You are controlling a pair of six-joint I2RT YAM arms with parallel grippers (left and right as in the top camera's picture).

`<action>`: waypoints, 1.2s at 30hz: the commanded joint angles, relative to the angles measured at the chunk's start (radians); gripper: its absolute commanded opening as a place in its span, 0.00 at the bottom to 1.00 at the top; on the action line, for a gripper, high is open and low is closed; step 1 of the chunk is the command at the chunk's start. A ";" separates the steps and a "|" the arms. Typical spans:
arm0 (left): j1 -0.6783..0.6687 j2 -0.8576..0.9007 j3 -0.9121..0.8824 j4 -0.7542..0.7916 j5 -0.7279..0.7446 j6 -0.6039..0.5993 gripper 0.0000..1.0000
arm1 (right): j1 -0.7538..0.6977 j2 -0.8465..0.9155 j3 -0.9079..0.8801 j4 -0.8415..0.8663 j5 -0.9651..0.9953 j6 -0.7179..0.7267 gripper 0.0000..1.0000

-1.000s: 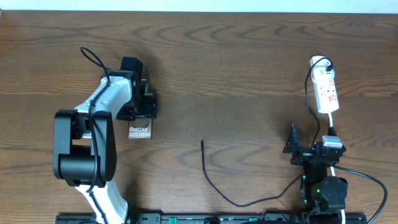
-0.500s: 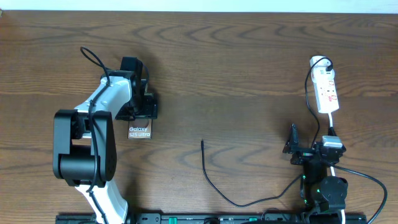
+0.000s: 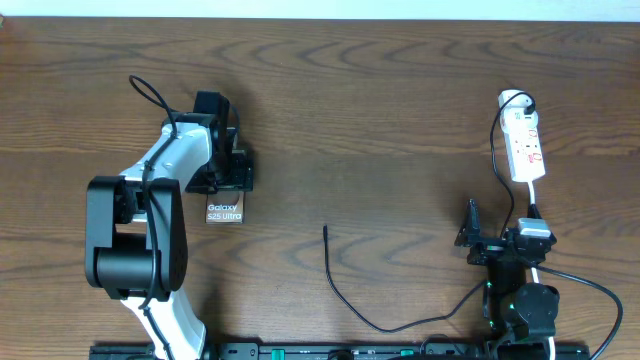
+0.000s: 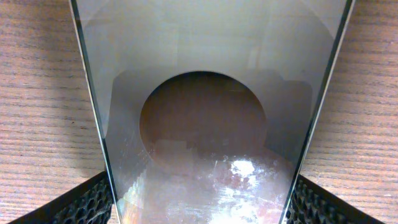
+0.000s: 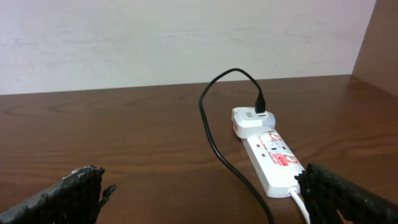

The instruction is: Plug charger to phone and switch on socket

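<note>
The phone (image 3: 225, 210) lies flat on the table, its "Galaxy" end showing below my left gripper (image 3: 228, 182). In the left wrist view its glossy face (image 4: 205, 93) fills the space between my fingers (image 4: 87, 202), which stand open along both long edges. The charger cable (image 3: 350, 305) curves over the table, and its plug tip (image 3: 325, 230) lies free at centre. The white socket (image 3: 525, 148) sits at the far right. My right gripper (image 3: 502, 232) stays open just in front of that socket (image 5: 273, 158), holding nothing, and the charger cable (image 5: 214, 137) runs into a white adapter (image 5: 252, 120).
The socket's white cord (image 5: 298, 205) passes by my right finger (image 5: 348, 199). A pale wall (image 5: 186, 43) backs the table's far edge. Bare wood (image 3: 400, 130) spans from the phone to the socket.
The left jaws have widened slightly around the phone. The phone, the charger and the right arm have not moved.
</note>
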 commanded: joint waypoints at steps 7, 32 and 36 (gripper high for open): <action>0.003 0.021 -0.027 0.001 -0.001 -0.001 0.80 | 0.002 -0.001 -0.001 -0.005 0.001 0.012 0.99; 0.003 0.021 -0.027 -0.003 -0.001 -0.001 0.24 | 0.002 -0.001 -0.001 -0.005 0.001 0.012 0.99; 0.003 0.021 -0.027 -0.002 -0.002 -0.001 0.08 | 0.002 -0.001 -0.001 -0.005 0.001 0.013 0.99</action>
